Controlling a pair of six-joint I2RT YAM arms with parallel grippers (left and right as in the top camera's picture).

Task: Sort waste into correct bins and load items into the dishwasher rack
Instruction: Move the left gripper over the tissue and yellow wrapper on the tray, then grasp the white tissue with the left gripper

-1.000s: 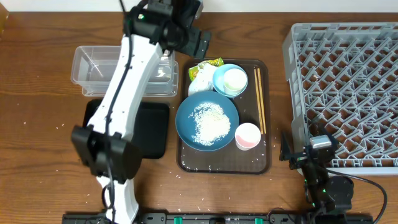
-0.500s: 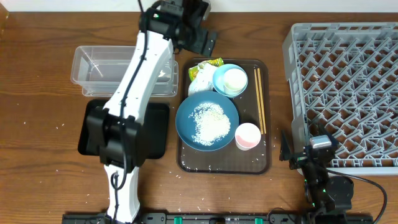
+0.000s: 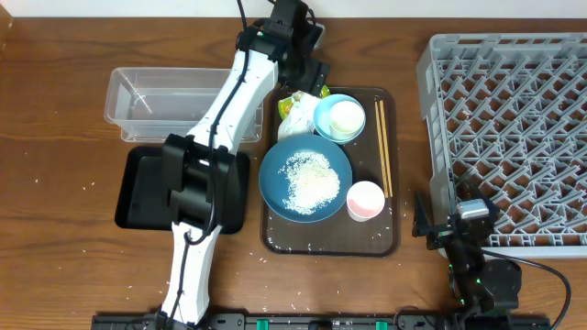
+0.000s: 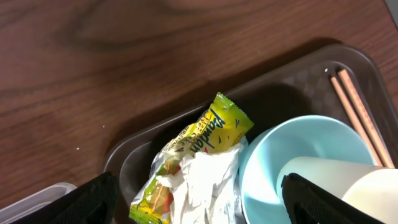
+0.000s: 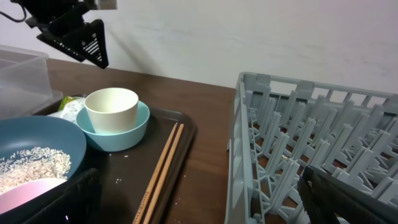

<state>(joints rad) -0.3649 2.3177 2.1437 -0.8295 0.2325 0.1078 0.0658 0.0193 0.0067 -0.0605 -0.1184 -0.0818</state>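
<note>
Left pincer [image 4: 199, 190] spread wide with nothing in it, hovering over the waste at the back left corner of the flat brown serving tray [image 3: 284, 236]; right pincer [image 5: 199, 190] also wide and holding nothing, raised near the grey crate's front left corner.
Small yellow-green printed wrapper [image 4: 205, 134] lies in that back corner, crumpled white paper napkin [image 4: 202, 177] partly on top of it, both against small light-blue bowl [image 4: 292, 140]; white cup [image 4: 339, 180] stands inside the bowl. Thin wooden chopsticks [image 4: 354, 106] lie along the tray's right edge. Large dark-blue round dish [image 3: 273, 165] holds heap of loose white rice grains [image 3: 309, 179], pink cup [image 3: 366, 200] just beside it. Deep clear plastic tub [image 3: 138, 101] and shallow glossy black tray [image 3: 138, 188] sit left of the serving tray; large light-grey lattice crate [image 3: 514, 137] on the right.
</note>
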